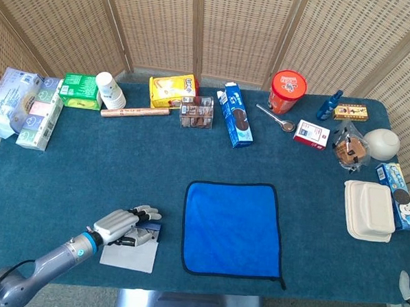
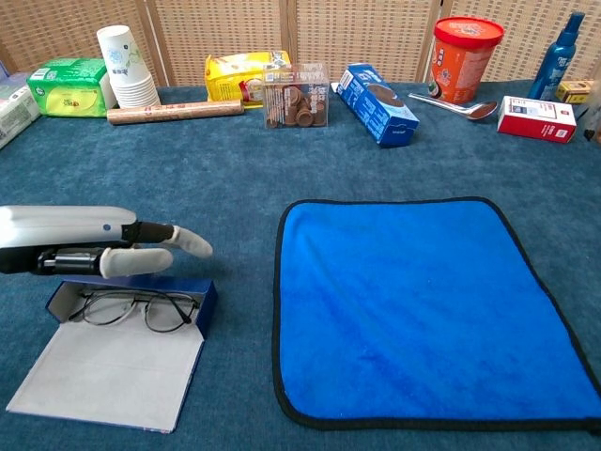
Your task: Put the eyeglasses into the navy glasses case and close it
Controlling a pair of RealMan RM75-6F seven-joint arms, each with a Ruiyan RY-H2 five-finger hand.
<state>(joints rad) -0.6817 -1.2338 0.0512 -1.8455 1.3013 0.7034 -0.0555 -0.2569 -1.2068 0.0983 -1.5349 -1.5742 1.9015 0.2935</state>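
Note:
The navy glasses case point(image 2: 203, 297) lies open near the table's front left, its pale lid point(image 2: 108, 371) flat towards me. The eyeglasses point(image 2: 131, 308) lie folded inside its tray. My left hand point(image 2: 103, 246) stretches over the case's far wall, fingers straight and close together, resting against that rim. From the head view the left hand point(image 1: 122, 225) covers only part of the case point(image 1: 131, 254). Only a small grey sliver, seemingly of my right hand point(image 1: 405, 282), shows past the table's front right corner.
A blue cloth point(image 2: 423, 310) lies spread right of the case. Along the back stand paper cups point(image 2: 125, 66), a yellow bag point(image 2: 239, 75), a clear box of snacks point(image 2: 297, 96), a blue carton point(image 2: 377, 103) and a red tub point(image 2: 463, 56). White containers point(image 1: 369, 210) sit at the right.

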